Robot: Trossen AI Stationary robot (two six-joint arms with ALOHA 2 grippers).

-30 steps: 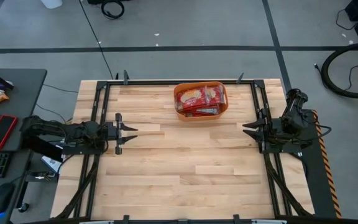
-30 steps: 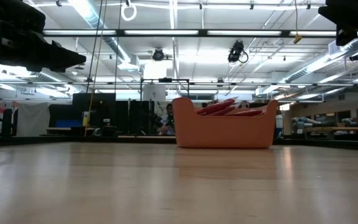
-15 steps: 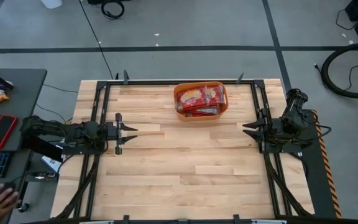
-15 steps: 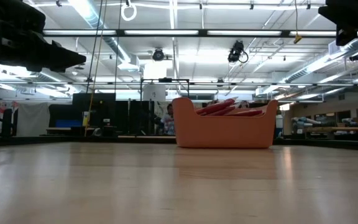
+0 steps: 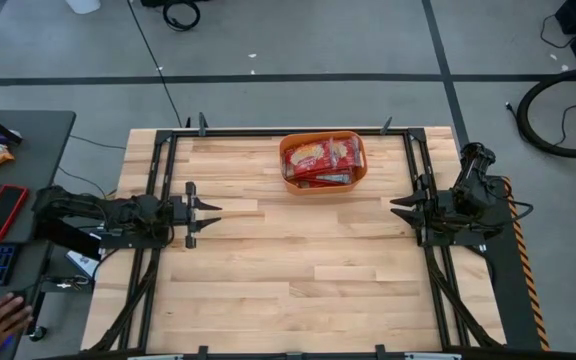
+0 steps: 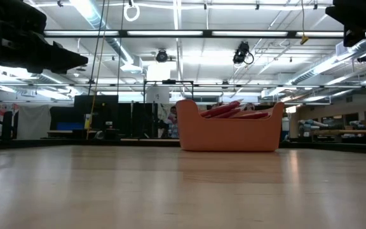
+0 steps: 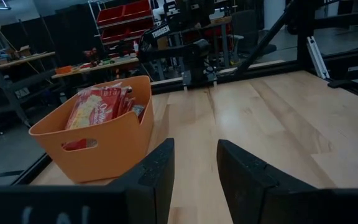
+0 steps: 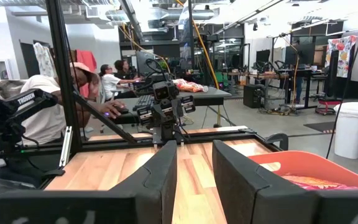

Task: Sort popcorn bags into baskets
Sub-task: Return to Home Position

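Both arms lie folded at the table's left and right edges, left gripper (image 5: 211,210) and right gripper (image 5: 396,205) parted and empty, with popcorn bags (image 5: 320,158) stacked inside the orange tub (image 5: 364,165) at far centre; homing likely needs only a level settle clear of the tub.

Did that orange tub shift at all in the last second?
No. The orange tub sits in the same spot by the table's far rail as before.

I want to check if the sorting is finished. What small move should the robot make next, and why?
Probably none beyond settling at home: all popcorn bags in view lie in the orange basket, the table shows no loose bag, and the left end effector and right end effector sit open and empty at their own table edges.
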